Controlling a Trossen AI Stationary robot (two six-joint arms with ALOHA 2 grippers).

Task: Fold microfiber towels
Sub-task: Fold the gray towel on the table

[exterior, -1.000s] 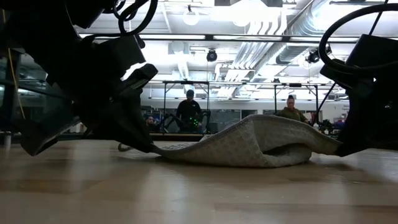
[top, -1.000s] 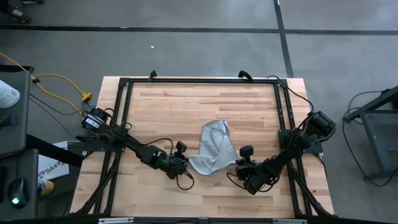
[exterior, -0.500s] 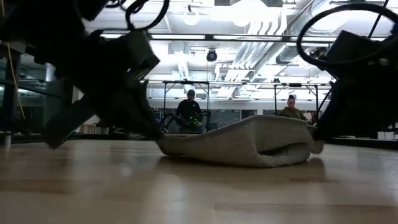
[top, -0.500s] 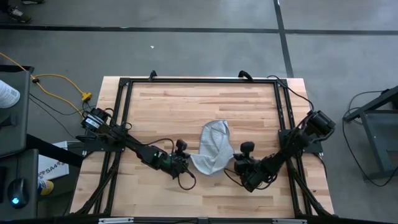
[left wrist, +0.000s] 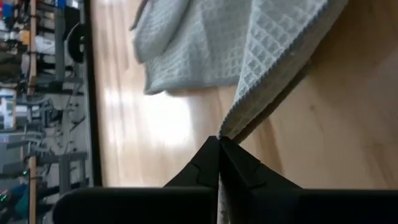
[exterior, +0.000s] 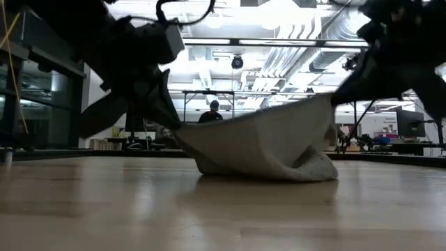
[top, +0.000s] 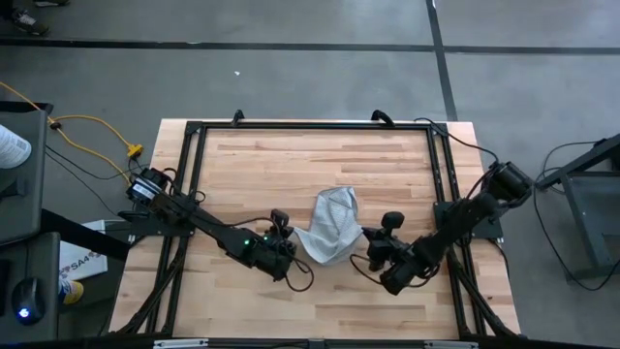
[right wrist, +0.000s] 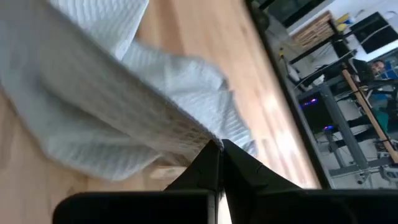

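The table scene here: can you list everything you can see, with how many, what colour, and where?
microfiber towel: one, light grey-blue, crumpled near the table's middle, two corners lifted off the wood, the rest resting on it.
wooden table: one, pale wood, inside a black metal frame.
yellow cable: one, on the floor beyond the table's left side.
person: one, dark top, far off in the room behind the table.
left gripper: one, dark, shut on the towel's left corner.
right gripper: one, dark, shut on the towel's right corner.
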